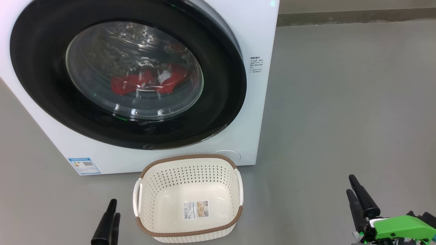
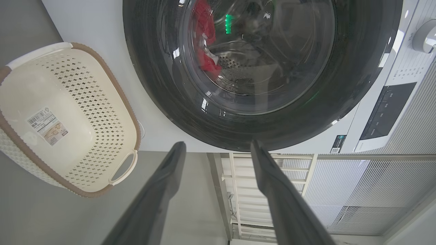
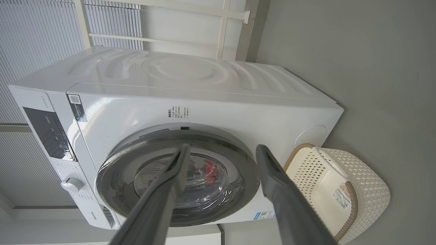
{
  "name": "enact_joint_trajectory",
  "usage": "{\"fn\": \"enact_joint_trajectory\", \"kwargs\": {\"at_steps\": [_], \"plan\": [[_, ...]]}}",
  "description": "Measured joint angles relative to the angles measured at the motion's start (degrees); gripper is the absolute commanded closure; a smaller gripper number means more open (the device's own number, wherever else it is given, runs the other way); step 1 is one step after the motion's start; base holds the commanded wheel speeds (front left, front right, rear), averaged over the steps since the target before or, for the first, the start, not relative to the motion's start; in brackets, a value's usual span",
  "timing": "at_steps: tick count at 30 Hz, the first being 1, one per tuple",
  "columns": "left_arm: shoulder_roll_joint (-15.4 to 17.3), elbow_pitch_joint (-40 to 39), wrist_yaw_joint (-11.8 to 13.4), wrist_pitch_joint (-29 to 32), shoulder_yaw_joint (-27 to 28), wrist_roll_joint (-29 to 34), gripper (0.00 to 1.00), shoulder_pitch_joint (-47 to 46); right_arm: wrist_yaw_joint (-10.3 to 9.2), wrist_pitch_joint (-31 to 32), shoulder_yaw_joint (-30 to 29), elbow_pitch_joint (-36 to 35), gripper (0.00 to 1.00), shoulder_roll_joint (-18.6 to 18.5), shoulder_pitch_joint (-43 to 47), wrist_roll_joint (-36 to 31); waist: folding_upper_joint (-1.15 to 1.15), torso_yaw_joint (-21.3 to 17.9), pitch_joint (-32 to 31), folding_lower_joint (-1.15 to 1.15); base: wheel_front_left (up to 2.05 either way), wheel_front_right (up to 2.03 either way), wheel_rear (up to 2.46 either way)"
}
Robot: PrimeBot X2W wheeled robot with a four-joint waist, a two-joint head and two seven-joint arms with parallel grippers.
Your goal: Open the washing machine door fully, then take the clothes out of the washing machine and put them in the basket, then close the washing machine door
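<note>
The white washing machine [image 1: 260,37] fills the upper left of the head view. Its round black-rimmed washing machine door [image 1: 41,85] lies against the front. Through the glass the red clothes [image 1: 150,81] with a white patch rest low in the steel drum. The cream basket [image 1: 187,158] stands empty on the floor just before the machine, a paper label on its bottom. My left gripper [image 1: 114,207] is left of the basket, and my right gripper [image 1: 350,183] is far to its right. Both wrist views show the fingers spread wide with nothing between them: left gripper [image 2: 218,143], right gripper [image 3: 223,146].
Grey floor [image 1: 340,102] stretches right of the machine to a skirting [image 1: 340,17] at the back. The control panel with a white knob [image 2: 424,35] sits on the machine's top front. A white rail frame [image 2: 269,190] and ribbed panels stand behind the machine.
</note>
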Motion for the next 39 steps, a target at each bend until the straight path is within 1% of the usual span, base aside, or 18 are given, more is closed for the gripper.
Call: {"fn": "enact_joint_trajectory", "kwargs": {"at_steps": [8,13,14,24,27,35,39], "plan": [[-0.01,-0.98,0.00,-1.47,-0.40,5.02,0.00,0.02,0.00,-1.14,0.87,-0.29,0.00,-0.55,0.01,-3.94,0.00,0.10,0.05,0.00,0.00,0.00,0.00],[-0.01,-1.57,0.00,-2.27,-0.69,9.28,0.00,0.06,0.00,-2.09,1.67,-0.58,0.00,-0.81,0.04,-6.89,0.00,0.14,0.07,0.00,0.00,0.00,0.00],[-0.01,-1.83,0.00,-2.55,-0.87,11.26,0.00,0.08,0.00,-2.32,2.13,-0.70,0.00,-0.85,0.07,-7.67,0.00,0.15,0.09,0.00,0.00,0.00,0.00],[0.00,-3.34,0.01,-4.24,-1.36,20.22,0.00,1.06,0.00,-4.05,2.49,-1.12,0.00,-1.48,0.40,-13.40,0.00,0.20,0.14,0.00,0.00,0.00,0.00],[0.01,-3.86,0.48,-4.61,-1.64,22.94,0.00,1.18,0.00,-4.26,2.76,-1.13,0.00,-2.14,0.45,-15.26,0.00,0.21,0.13,0.00,0.00,0.00,0.00],[0.02,-5.10,0.59,-6.06,-2.69,29.89,0.00,1.20,0.01,-5.84,4.12,-1.20,0.00,-2.37,0.59,-21.24,0.00,0.31,0.12,0.00,0.00,0.00,0.00],[0.03,-5.49,1.33,-6.73,-3.30,33.78,0.00,1.32,0.01,-6.50,4.30,-1.25,0.00,-2.72,1.40,-24.10,0.00,0.36,0.12,0.00,0.00,0.00,0.00]]}}
